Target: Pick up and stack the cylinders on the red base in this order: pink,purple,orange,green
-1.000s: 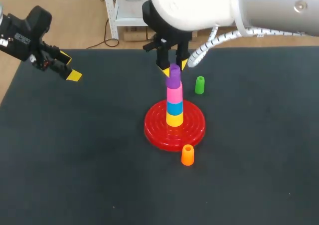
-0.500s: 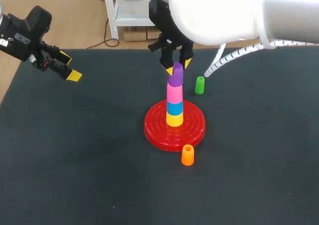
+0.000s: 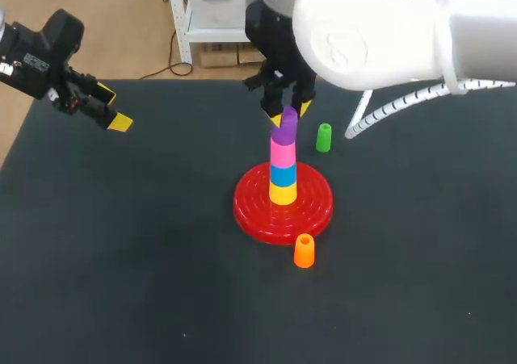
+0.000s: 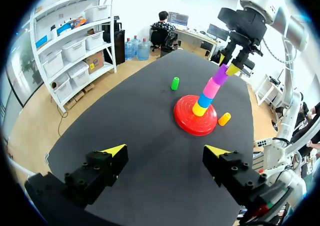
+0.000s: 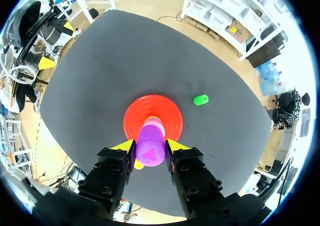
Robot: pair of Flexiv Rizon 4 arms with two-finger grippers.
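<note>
Your right hand (image 3: 285,110) grasps the purple cylinder (image 3: 287,125) from two sides, directly over the pink cylinder (image 3: 282,151). The pink one sits on a blue piece (image 3: 283,174) and a yellow piece (image 3: 283,193) on the red base (image 3: 250,212). The green cylinder (image 3: 323,137) stands behind the base, and the orange cylinder (image 3: 304,251) just in front of it. Your left hand (image 4: 165,152) is released, above the tabletop (image 3: 121,259) near its left edge.

Seen from the right wrist, mostly hidden under purple cylinder (image 5: 150,147): pink cylinder (image 5: 156,121), middle of red base (image 5: 135,117). In head view, cut off at edges: left arm (image 3: 36,53), right arm (image 3: 380,25).
</note>
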